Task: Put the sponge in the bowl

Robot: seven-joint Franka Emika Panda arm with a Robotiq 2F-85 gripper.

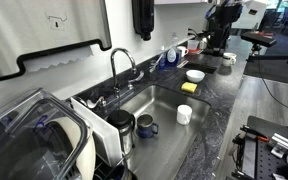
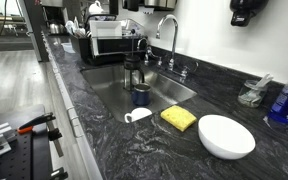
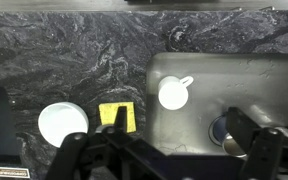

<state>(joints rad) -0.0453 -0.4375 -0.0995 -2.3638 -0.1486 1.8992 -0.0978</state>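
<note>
The yellow sponge lies flat on the dark marbled counter right at the sink's rim, also seen in both exterior views. The white bowl stands empty just beside it on the counter. My gripper is open and empty, high above the sink. In the wrist view its one finger overlaps the sponge's edge and the other overlaps the blue mug. The arm rises at the counter's far end.
In the sink are a white cup with a handle and a dark blue mug. A faucet, a dish rack and a blue soap bottle line the wall.
</note>
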